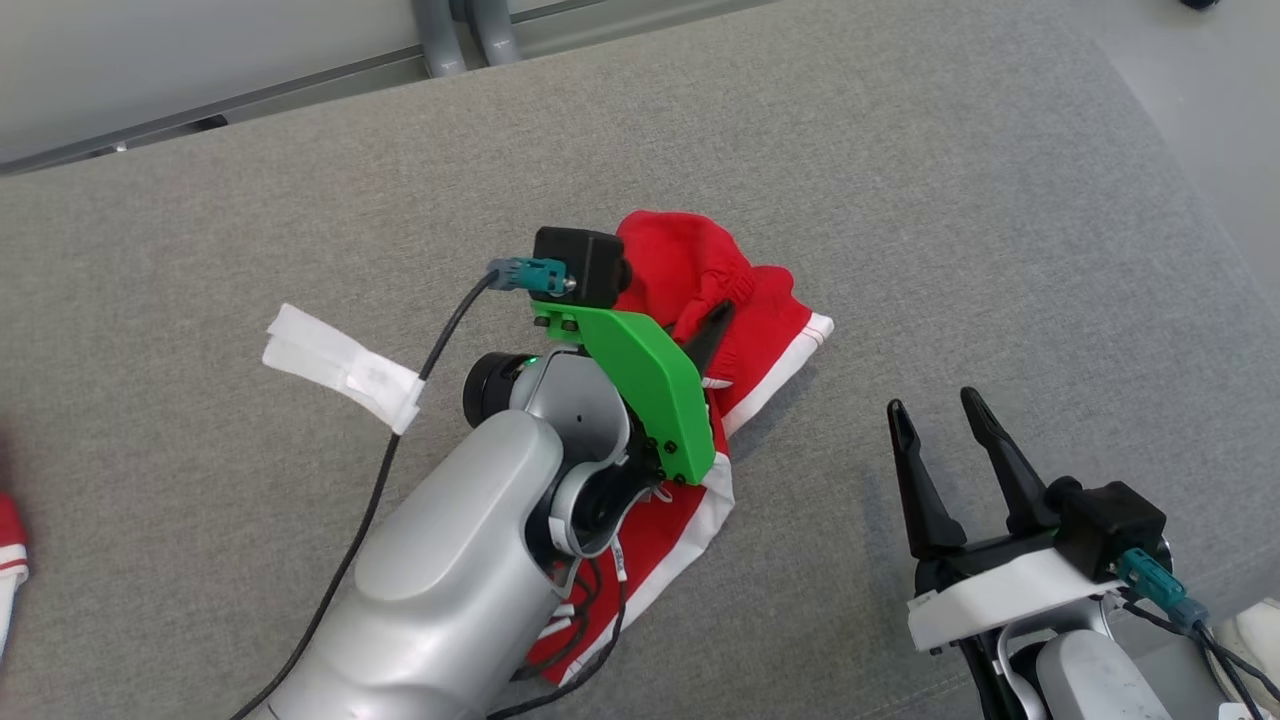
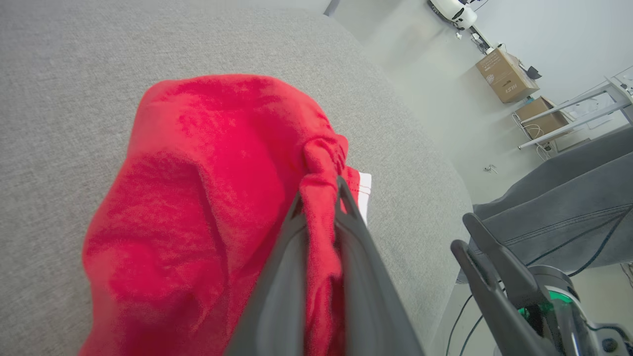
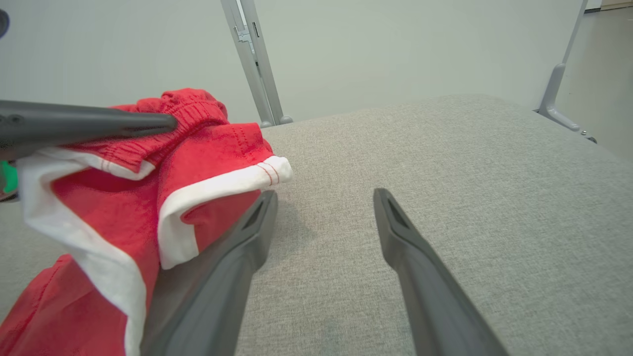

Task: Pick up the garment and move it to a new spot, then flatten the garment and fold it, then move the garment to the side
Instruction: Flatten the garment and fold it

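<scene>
Left gripper [image 1: 712,325] is clamped on a raised fold of the red garment [image 1: 690,265] near the middle of the grey bench [image 1: 1000,200] in the head view. The white-trimmed cloth runs under that arm toward the near edge. To the garment's right, the right gripper [image 1: 935,405] has its fingers parted and holds nothing, clear of the cloth. A strip of white tape [image 1: 345,365] is stuck to the left arm's cable.

The left wrist view shows the grip itself: a gathered ridge of garment [image 2: 198,173] is squeezed between the two fingers. Past the bench's edge stand two cardboard boxes [image 2: 507,74] on the floor; what they hold cannot be told.

The right wrist view adds the white hem [image 3: 222,183], lifted off the bench just beside the spread right gripper [image 3: 325,195] - they do not touch.
</scene>
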### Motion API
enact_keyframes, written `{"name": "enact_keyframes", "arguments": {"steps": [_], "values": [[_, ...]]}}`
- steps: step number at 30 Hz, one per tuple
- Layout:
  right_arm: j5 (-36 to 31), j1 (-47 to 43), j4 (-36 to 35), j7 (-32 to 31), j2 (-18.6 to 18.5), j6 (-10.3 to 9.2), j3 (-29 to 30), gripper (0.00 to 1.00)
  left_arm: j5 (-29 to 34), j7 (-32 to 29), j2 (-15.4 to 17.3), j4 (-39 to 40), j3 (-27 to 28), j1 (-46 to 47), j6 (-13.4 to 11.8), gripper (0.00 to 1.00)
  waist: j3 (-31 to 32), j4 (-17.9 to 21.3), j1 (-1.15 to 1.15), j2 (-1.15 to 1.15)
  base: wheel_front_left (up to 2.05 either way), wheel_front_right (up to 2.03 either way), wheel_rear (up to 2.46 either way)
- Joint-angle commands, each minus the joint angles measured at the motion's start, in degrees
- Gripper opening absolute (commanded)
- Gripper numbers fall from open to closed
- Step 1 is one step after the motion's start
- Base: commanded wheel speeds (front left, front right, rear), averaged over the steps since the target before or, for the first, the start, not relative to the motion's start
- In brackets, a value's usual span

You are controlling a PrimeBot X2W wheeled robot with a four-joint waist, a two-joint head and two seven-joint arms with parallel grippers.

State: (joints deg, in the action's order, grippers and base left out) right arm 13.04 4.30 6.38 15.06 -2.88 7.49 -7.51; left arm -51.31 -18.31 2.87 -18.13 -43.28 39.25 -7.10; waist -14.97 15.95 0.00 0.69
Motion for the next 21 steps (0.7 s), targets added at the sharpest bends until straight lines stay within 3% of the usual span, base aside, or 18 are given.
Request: {"name": "enact_keyframes", "arguments": {"steps": [1, 5, 14, 16, 17, 21], "values": [[0.35, 0.66, -0.01, 0.21, -0.06, 0.01, 0.07, 1.0, -2.47, 0.22, 0.13, -0.96, 0.52, -0.37, -0.33, 0.0, -0.58, 0.84, 0.0, -0.69, 0.0, 0.0, 0.0], [0.62, 0.72, -0.05, 0.21, -0.06, 0.01, 0.18, 1.0, -13.35, 0.24, 0.17, -2.91, 4.22, -1.81, -1.54, 0.0, -1.07, 1.8, 0.0, -0.69, 0.0, 0.0, 0.0], [0.74, 0.51, 0.04, 0.21, -0.07, 0.01, 0.43, 1.0, -18.38, 1.1, 1.22, -13.05, 10.39, 2.11, -1.63, 0.01, -1.95, 2.28, 0.0, -0.69, 0.0, 0.0, 0.0], [0.68, 0.44, 0.12, 0.21, -0.06, 0.01, 0.35, 1.0, -19.12, 2.07, 1.22, -14.97, 11.84, 2.65, -1.45, 0.51, -1.95, 2.13, 0.0, -0.69, 0.0, 0.0, 0.0], [0.59, 0.48, 0.14, 0.21, -0.06, 0.01, 0.27, 1.0, -18.9, 2.74, 1.4, -15.95, 12.25, 2.93, -1.34, 1.0, -1.91, 2.03, 0.0, -0.69, 0.0, 0.0, 0.0], [0.13, 0.67, 0.38, 0.21, -0.08, 0.01, 0.42, 1.0, -18.86, 4.41, 1.29, -19.01, 12.76, 3.57, -0.12, 1.0, -1.52, 1.5, 0.0, -0.69, 0.0, 0.0, 0.0]]}}
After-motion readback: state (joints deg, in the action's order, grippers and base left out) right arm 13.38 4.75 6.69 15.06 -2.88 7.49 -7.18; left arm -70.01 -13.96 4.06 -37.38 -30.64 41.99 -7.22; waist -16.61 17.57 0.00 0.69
